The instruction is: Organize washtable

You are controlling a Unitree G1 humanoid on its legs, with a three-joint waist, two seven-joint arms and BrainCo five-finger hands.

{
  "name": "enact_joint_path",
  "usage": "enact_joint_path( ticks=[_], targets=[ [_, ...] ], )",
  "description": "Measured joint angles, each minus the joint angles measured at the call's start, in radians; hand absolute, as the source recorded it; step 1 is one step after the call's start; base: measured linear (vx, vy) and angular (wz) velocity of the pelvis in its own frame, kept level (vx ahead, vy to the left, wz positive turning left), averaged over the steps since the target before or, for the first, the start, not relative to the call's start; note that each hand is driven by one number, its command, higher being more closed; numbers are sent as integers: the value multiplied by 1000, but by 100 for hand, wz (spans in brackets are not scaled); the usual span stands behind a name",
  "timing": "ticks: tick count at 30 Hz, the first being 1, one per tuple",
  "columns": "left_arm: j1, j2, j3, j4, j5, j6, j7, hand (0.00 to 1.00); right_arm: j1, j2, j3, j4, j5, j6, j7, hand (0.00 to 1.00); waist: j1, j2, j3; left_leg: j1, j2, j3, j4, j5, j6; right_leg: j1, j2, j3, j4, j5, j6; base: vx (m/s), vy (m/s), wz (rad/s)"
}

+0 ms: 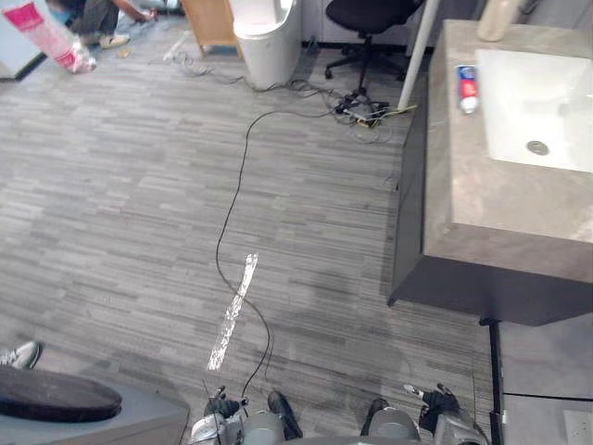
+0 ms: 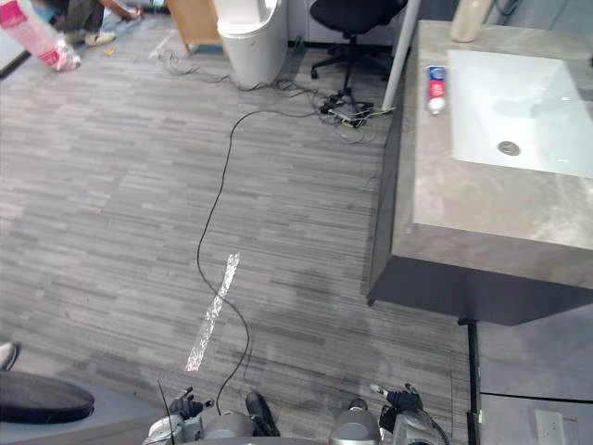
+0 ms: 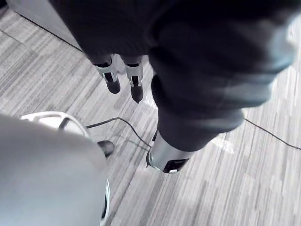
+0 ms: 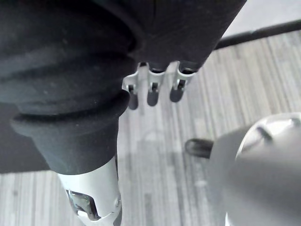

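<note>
Down low over the floor (image 1: 120, 185), the left robot hand (image 3: 135, 84) hung with its fingers straight and loose. The right robot hand (image 4: 151, 89) hung the same way. A wide stretch of floor lay ahead, with a shiny tape strip (image 1: 233, 311) on it. Off to the right stood the grey surface (image 1: 491, 195), well apart from both hands. A tube (image 1: 468, 88) lay near its far left edge, just beside the white sink (image 1: 547, 93).

Grey washtable (image 1: 491, 199): 1 toothpaste tube (image 1: 468, 88) lying beside white basin (image 1: 523, 93).
</note>
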Motion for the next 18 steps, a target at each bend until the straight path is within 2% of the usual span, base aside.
enact_joint_path(
  ticks=[2, 3, 5, 6, 7, 8, 9, 10, 11, 12, 14, 16, 17, 18],
  targets=[
    [0, 18, -2, 1, 6, 10, 3, 0, 6, 27, 0, -1, -7, 2, 0, 0, -4, -21, -2, 4, -27, -20, -16, 4, 5, 21, -17, -31, -17, 13, 13, 40, 158, 41],
    [-2, 19, -10, 0, 8, 10, 3, 0, 16, 36, 0, 2, -9, 7, 0, 0, -2, -28, -2, 9, -50, -29, -23, -1, 13, 33, -43, -49, -8, 16, 18, 62, 189, 44],
    [-3, 18, -18, 1, 8, 10, 3, 0, 15, 34, 3, 1, -9, 10, 0, 0, -3, -25, 3, 13, -70, -38, -13, -23, 44, 26, -81, -66, 53, 6, 33, 31, 164, 25],
    [-6, 16, -24, 1, 14, 10, 2, 0, 11, 27, 21, -3, -9, 10, 0, 0, -5, -19, 8, 12, -86, -47, -16, -45, 56, -10, -122, -56, 147, 0, 31, -46, 177, 5],
    [-9, 17, -41, 1, 18, 11, 2, 0, 10, 21, 38, -19, -6, 9, 1, 0, -5, -16, 13, 14, -108, -53, -20, -64, 69, -80, -169, -3, 294, -12, -32, -44, 219, 1],
    [-9, 18, -44, 1, 19, 10, 2, 0, 10, 20, 45, -33, -7, 8, 1, 0, -6, -17, 15, 17, -116, -60, -20, -69, 77, -124, -183, 55, 369, -9, -80, 11, 175, 17],
    [-13, 26, -50, -1, 19, 12, 3, 0, 10, 20, 65, -54, -6, -12, 3, 0, -16, -19, 24, 31, -123, -88, -19, -77, 89, -201, -154, 207, 492, -35, -81, 79, 111, 44],
    [-19, 30, -50, -2, 23, 14, 3, 0, 0, 23, 82, -58, -6, -11, 2, 0, -27, -15, 38, 33, -119, -115, -19, -84, 102, -244, -73, 309, 545, -101, -56, 94, 71, 55],
    [-22, 30, -49, -2, 35, 14, 2, 0, -1, 27, 85, -58, -3, -11, 3, 0, -27, -20, 42, 36, -117, -124, -21, -86, 105, -261, -29, 339, 550, -127, -58, 89, 22, 50],
    [-22, 34, -40, -2, 40, 13, 2, 0, -5, 33, 90, -56, 4, -12, 2, 0, -24, -29, 47, 47, -116, -129, -33, -87, 106, -295, 44, 367, 528, -158, -72, 121, 15, 31],
    [-20, 35, -26, -1, 40, 15, 1, 0, -19, 34, 100, -51, 4, -15, 2, 0, -28, -29, 64, 84, -124, -133, -58, -97, 92, -337, 139, 332, 396, -151, -99, 170, 13, 22],
    [-18, 27, -17, 0, 43, 15, 0, 0, -15, 32, 98, -50, 3, -14, 1, 0, -28, -35, 62, 94, -140, -140, -57, -112, 77, -335, 155, 337, 316, -123, -129, 191, -17, 25],
    [-19, 19, -3, 0, 49, 15, -2, 0, -8, 31, 83, -49, 6, -15, 1, 0, -33, -49, 54, 106, -149, -160, -30, -145, 63, -326, 156, 350, 302, -76, -171, 324, -70, 43],
    [-19, 1, 3, 0, 54, 14, -3, 0, -7, 26, 64, -49, 6, -15, 2, 0, -37, -29, 54, 105, -135, -175, 3, -174, 49, -310, 161, 337, 304, -75, -168, 433, -79, 47]
  ],
)
